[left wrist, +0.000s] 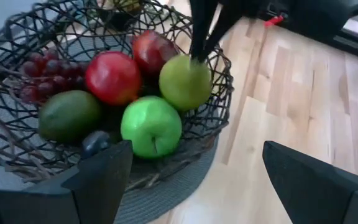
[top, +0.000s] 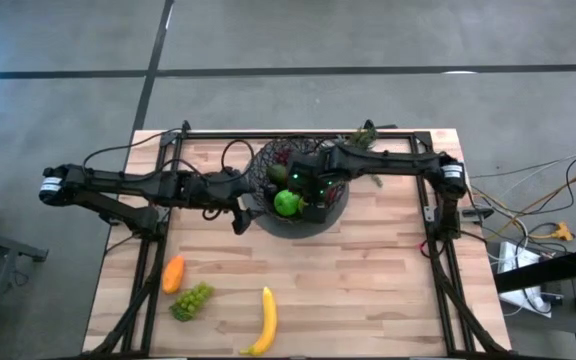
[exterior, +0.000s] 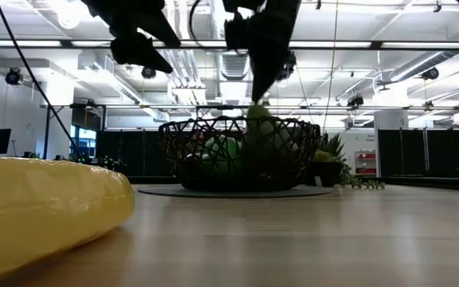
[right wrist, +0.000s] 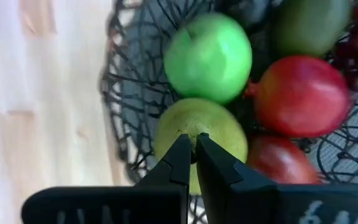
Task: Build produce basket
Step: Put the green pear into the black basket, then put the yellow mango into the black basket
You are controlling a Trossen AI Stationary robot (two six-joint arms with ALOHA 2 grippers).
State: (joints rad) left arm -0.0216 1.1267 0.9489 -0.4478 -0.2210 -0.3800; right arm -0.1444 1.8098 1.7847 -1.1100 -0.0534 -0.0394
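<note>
The dark wire basket stands on a grey round mat at the table's far middle. In it lie a green apple, two red apples, an avocado and purple grapes. My right gripper is shut on a pale green pear at the basket's near right rim. My left gripper stands open above the table just left of the basket, holding nothing. An orange piece, green grapes and a banana lie on the near left of the table. My right gripper pinches the top of the pear between its two fingertips, which come steeply from above and point down. What the tips grip there is too small to see. The pear hangs below them, its top above the basket's rim in the low view.
A leafy plant sprig lies behind the basket at the far edge. Black frame rails run along the table's far, left and right sides. Bare wood lies right of the banana.
</note>
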